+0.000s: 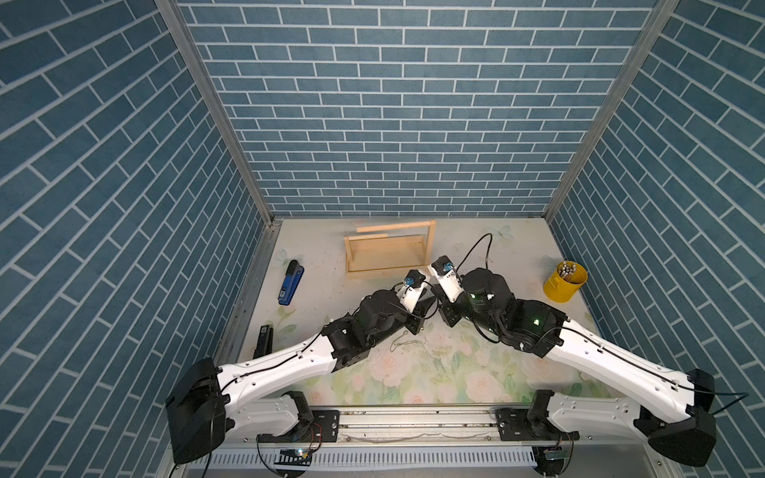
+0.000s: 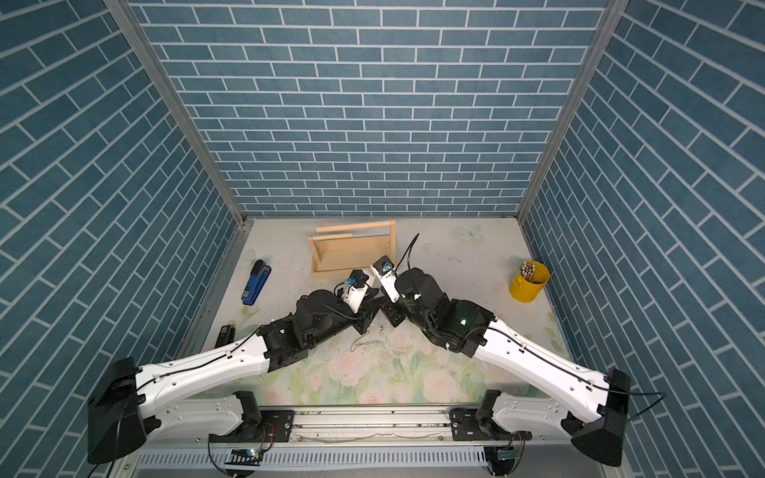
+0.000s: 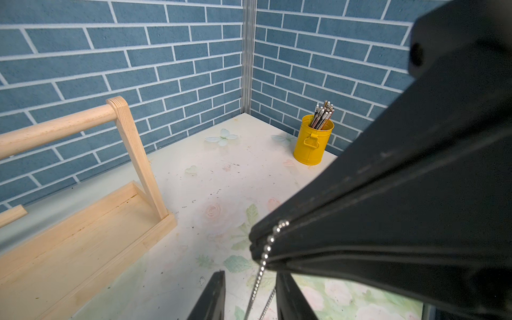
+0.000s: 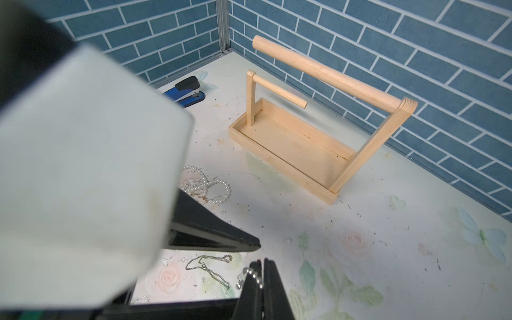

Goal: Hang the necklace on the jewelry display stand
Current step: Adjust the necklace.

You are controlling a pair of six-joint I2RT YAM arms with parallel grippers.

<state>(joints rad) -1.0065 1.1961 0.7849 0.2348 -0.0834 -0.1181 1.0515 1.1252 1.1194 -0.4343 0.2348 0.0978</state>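
Floral table (image 1: 476, 265), wooden stand (image 1: 385, 254) at the back, upright, both bars bare, so nothing is hung yet. Both arms meet well above the table just in front of the stand. The right gripper (image 3: 255, 245) is clamped tight on the necklace (image 3: 267, 249), a bead chain pinched at its tip and dangling toward the table. The left gripper (image 3: 249, 274) has its jaws apart with the chain hanging between them, not pinching it. We judge the step as a second grab to spread the loop. To do it well, we close the left jaws on one strand only, a bit below the right's pinch, then pull the two apart gently so the loop opens without slipping. We lift before moving back and slide the loop over the free end of the long top bar (image 4: 327, 74). We keep clear of the pearl string (image 4: 207, 185) and the thin chain (image 4: 206, 266) lying near on the table.
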